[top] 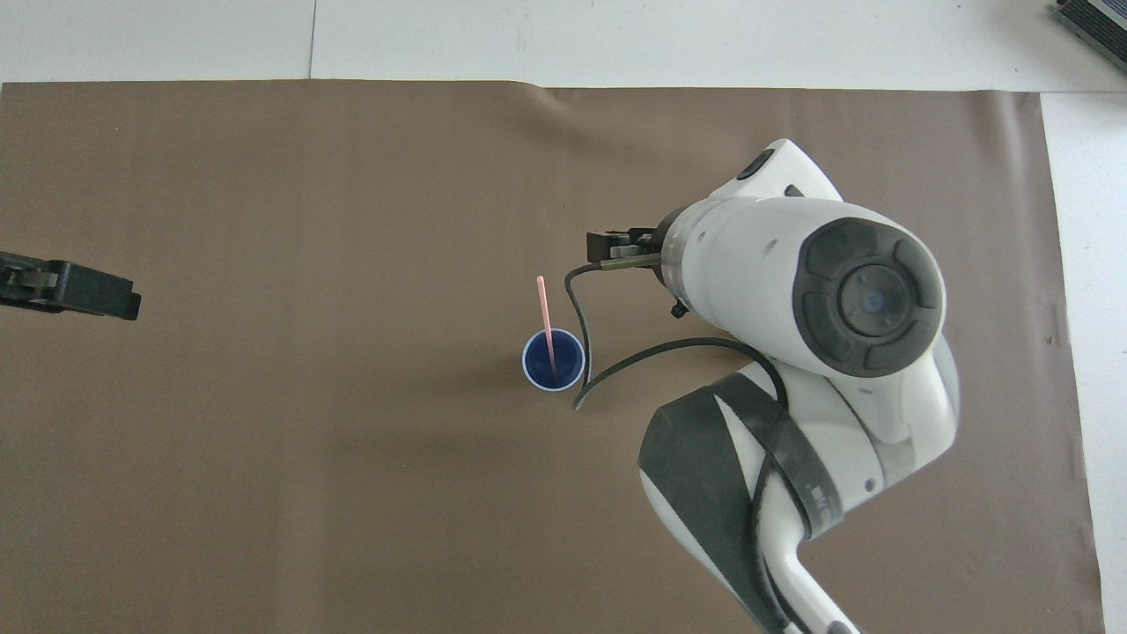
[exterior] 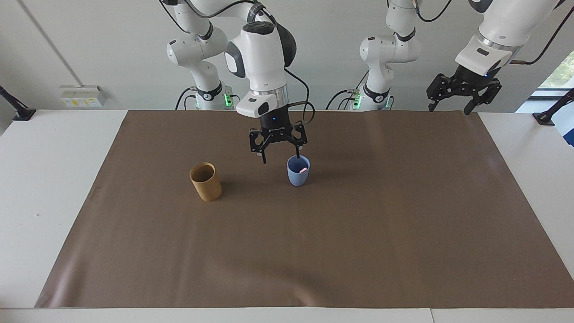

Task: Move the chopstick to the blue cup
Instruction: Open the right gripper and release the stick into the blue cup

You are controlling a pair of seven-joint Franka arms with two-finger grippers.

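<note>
- Facing view: right tool (exterior: 278,149) hangs w/ fingers spread wide, holding nothing, over the brown mat (exterior: 403,224) between the two cups, just beside the blue cup (exterior: 298,175) on the side toward the right arm's end.
- Blue cup stands upright mid-mat; chopstick (exterior: 303,170) is inside it, pink tip leaning on the rim, clear of the tool.
- Tan cup (exterior: 206,181) upright, well apart from blue cup toward right arm's end of the surface (exterior: 54,179); can't see anything in it from this angle.
- Left tool (exterior: 464,92) also wide open and holding nothing, up in the air over the mat corner at left arm's end; that arm waits.
- Overhead view: shows chopstick (top: 547,321) full length — thin pink stick, lower end down in the blue cup (top: 553,360), upper end tilted away from the robots. Facing view gives only the tip.
- Overhead: right arm's bulk hides part of its own tool and all of the tan cup; left tool (top: 75,289) shows only as a dark tip at the edge.
</note>
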